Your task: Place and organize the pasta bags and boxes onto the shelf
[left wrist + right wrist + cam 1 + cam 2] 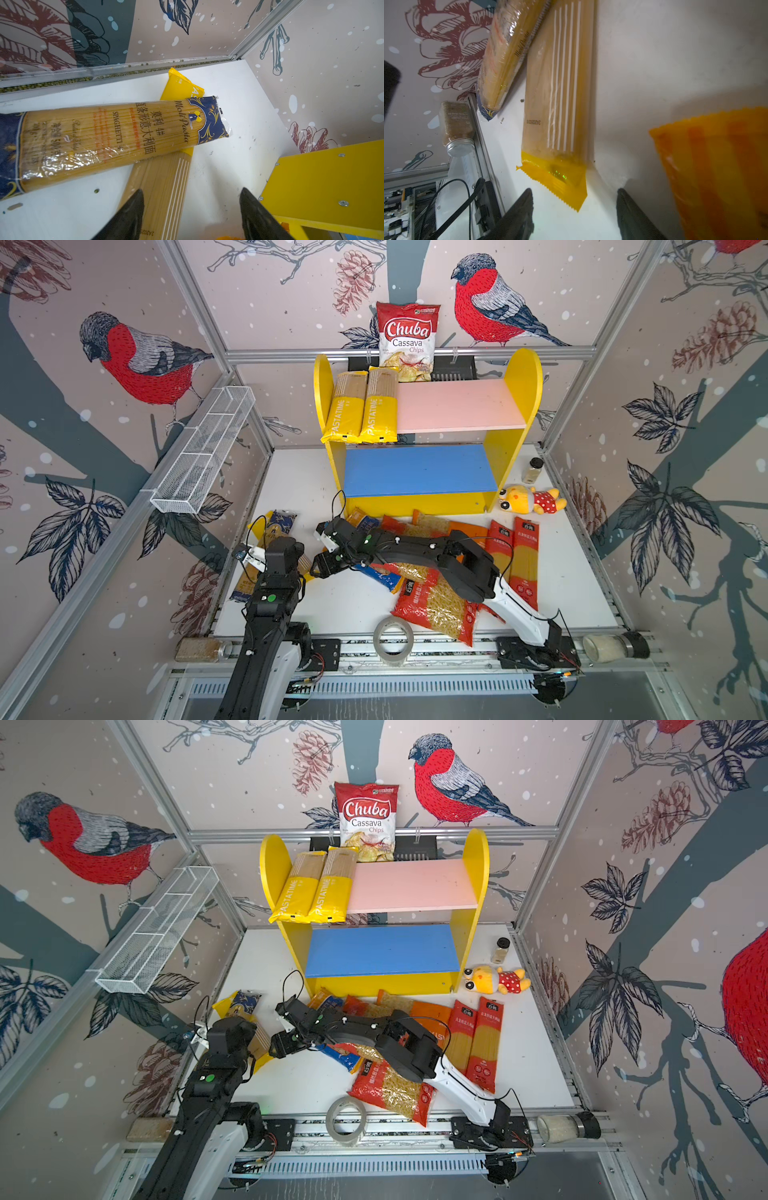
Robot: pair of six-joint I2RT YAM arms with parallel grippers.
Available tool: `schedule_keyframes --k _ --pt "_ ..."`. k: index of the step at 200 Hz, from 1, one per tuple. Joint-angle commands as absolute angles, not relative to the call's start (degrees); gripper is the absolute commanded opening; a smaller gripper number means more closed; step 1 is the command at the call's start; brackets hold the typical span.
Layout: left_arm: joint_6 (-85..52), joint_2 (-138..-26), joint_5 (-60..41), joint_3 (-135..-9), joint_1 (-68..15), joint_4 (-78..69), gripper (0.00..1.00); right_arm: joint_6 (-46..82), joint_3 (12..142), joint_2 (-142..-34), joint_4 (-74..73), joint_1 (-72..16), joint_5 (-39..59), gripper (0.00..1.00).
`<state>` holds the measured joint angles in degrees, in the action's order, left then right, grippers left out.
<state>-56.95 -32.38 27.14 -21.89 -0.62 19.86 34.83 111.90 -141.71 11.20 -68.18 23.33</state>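
We count three PASTATIME packs (345, 410) | two red spaghetti packs (524, 556) | one navy-gold spaghetti pack (104, 141) | one Chuba chips bag (407, 335) | one plush toy (536, 499)

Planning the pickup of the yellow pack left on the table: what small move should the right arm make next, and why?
Probably ease the right gripper forward and close on the crimped end of the yellow pack. Its jaws stand open with that end just ahead, and the navy spaghetti pack lies across the pack farther up, leaving this end free.
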Motion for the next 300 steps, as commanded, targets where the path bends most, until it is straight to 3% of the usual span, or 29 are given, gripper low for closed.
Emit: schedule_keyframes --k 1,50,92,114,178,217,300 --pt "-55.42 -32.26 27.29 -21.71 -0.5 19.01 0.72 36.68 115.56 -144.77 13.33 -68.16 25.9 0.64" --pt "-54.19 -32.5 26.12 -22.41 -0.5 18.86 0.72 38.29 120.79 -149.75 12.99 -67.79 28.96 0.51" --pt "-53.16 -31.16 26.04 -22.31 -0.52 18.49 0.72 40.25 118.23 -146.29 8.33 -66.5 32.77 0.18" --pt "-51.8 -31.59 25.73 -24.32 -0.52 19.23 0.72 40.28 116.46 -143.09 7.74 -65.97 33.6 0.09" --pt "-50.08 -34.22 19.24 -31.24 -0.52 19.26 0.75 39.46 104.78 -129.39 7.34 -63.71 34.06 0.0" --pt "-50.89 -37.14 8.87 -31.9 -1.44 15.28 0.74 32.64 86.93 -113.7 11.29 -56.78 31.8 0.0" --pt "-57.88 -38.53 9.81 -25.79 -20.66 6.4 0.74 31.19 47.65 -83.13 13.91 -37.52 32.72 0.0"
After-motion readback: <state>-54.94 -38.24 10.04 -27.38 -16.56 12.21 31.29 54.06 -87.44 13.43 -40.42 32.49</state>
